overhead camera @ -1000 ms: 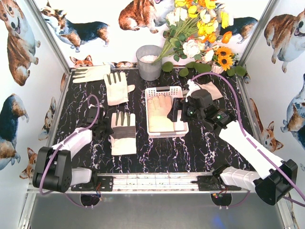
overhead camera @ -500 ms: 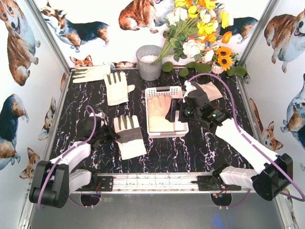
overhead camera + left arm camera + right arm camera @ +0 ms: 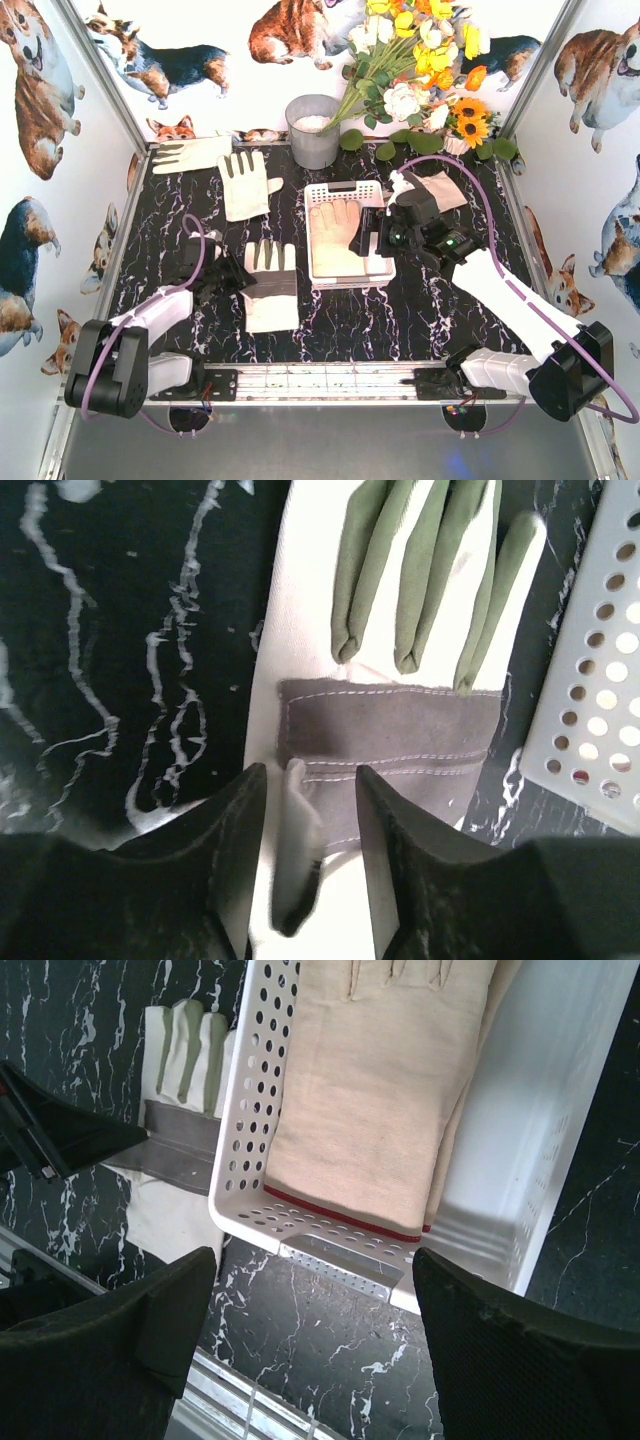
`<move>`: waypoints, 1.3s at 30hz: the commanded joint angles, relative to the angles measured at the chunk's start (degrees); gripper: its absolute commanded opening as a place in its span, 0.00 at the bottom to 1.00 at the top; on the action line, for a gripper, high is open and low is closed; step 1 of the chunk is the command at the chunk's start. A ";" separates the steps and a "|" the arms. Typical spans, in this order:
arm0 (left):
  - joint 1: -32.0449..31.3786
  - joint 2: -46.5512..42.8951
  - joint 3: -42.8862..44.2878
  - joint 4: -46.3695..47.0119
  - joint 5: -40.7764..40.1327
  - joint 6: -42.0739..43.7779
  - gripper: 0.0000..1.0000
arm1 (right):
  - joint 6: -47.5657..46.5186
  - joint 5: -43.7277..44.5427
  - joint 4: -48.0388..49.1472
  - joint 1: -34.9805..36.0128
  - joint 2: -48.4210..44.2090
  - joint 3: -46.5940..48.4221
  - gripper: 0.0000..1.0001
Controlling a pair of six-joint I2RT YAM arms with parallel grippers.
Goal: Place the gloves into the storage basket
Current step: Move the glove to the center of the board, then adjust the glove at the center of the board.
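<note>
While glove (image 3: 270,285) lies flat on table (image 3: 160,220) just beside basket (image 3: 343,188), handling judged soft, light, limp | hold: raised fold (image 3: 295,860) | left jaws part-spread astride fold | right jaws wide, empty, above basket

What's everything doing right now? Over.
Left fingers open astride fold of loose glove. Right fingers open above basket, one glove inside. Nothing blocking.

Top camera: high above near edge, covers whole table (image 3: 350,320). Wrist cameras: close, facing down; both catch glove (image 3: 390,730), basket (image 3: 250,1110) edge.
</note>
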 commanded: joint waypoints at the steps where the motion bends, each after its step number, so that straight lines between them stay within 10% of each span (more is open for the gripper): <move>1: -0.06 -3.89 2.17 -8.90 -7.27 2.32 0.41 | 0.70 -0.37 3.42 -0.63 -0.90 -0.14 0.82; 10: -0.78 -14.04 9.16 -21.68 -11.35 4.77 0.55 | 0.46 -1.04 3.65 -1.53 -0.81 -0.52 0.82; 39: -8.71 -3.21 9.46 -21.87 -19.06 2.52 0.24 | 1.32 -1.30 3.62 -2.79 -2.09 -2.08 0.81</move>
